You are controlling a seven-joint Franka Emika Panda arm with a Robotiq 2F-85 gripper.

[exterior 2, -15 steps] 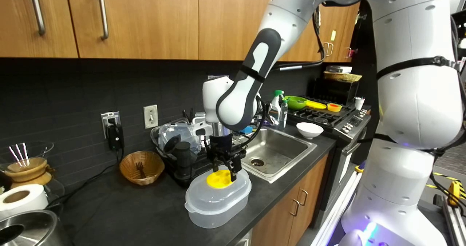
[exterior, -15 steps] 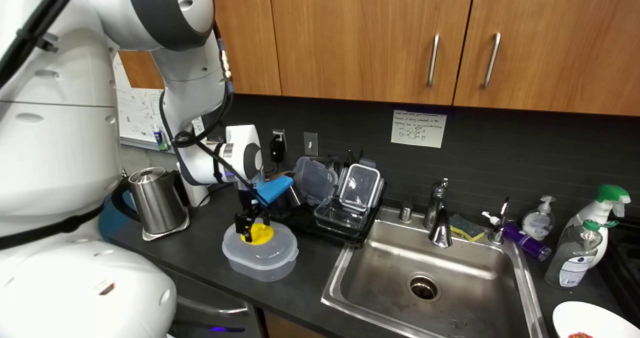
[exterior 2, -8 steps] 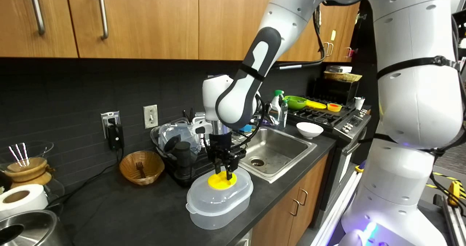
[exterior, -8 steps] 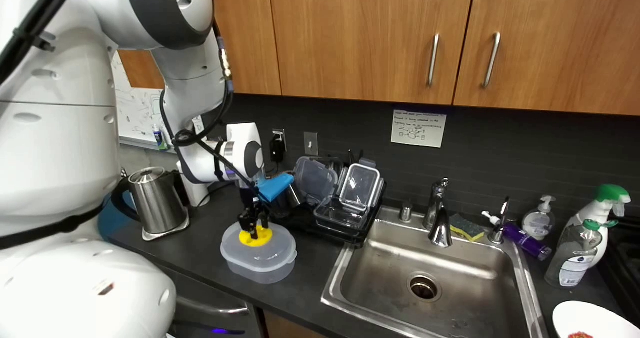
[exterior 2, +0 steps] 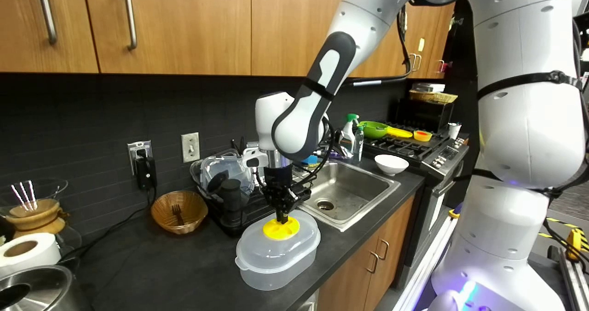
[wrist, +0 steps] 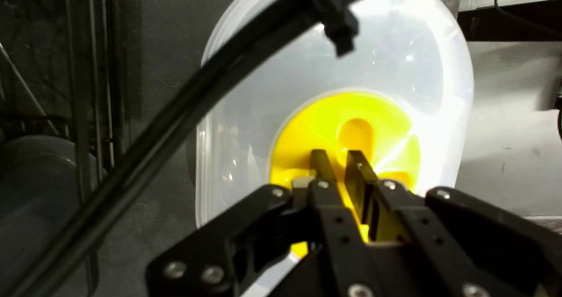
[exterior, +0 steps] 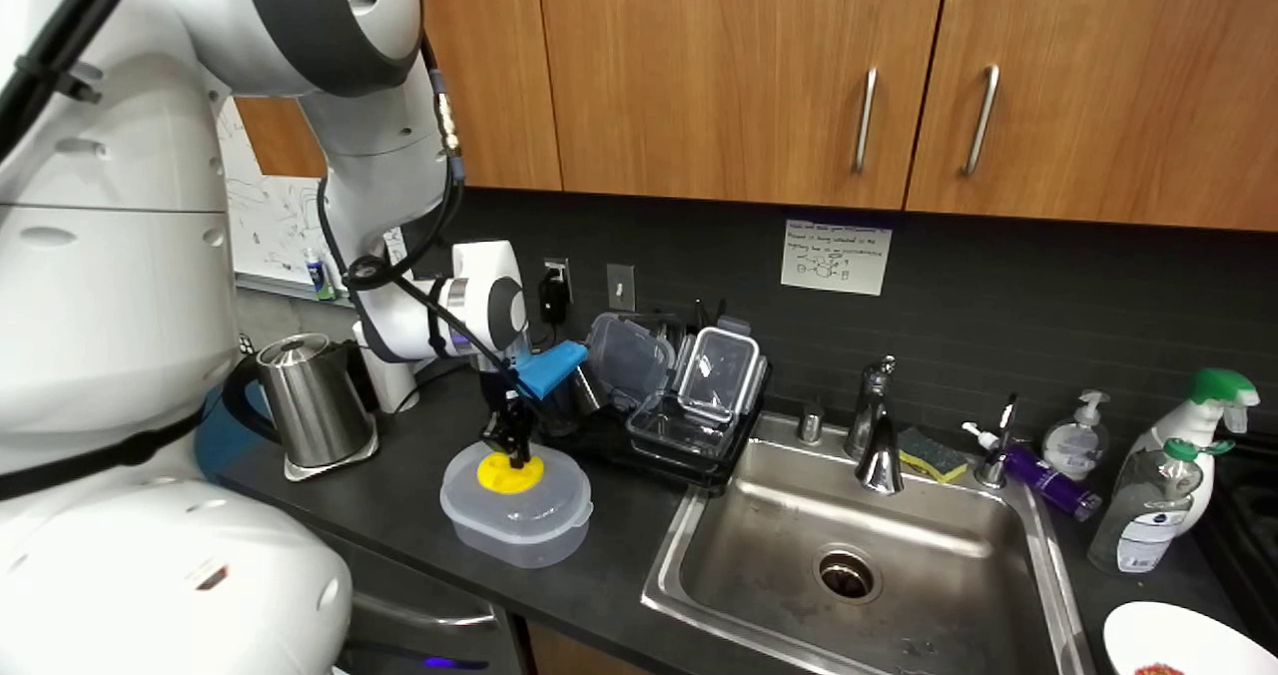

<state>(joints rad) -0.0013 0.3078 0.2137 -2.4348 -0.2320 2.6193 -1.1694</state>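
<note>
Gripper (wrist: 340, 157): fingers (wrist: 322, 163) nearly together at the yellow disc (wrist: 325, 123), narrow gap between; we cannot tell whether they pinch it.
Container (exterior 2: 278, 274): translucent, lower centre in an exterior view, disc set in its lid (exterior 2: 269, 253).
Basket (exterior 2: 162, 213): left of centre there, fork (exterior 2: 177, 211) inside.
Sink (exterior: 958, 555): lower right in an exterior view.
</note>
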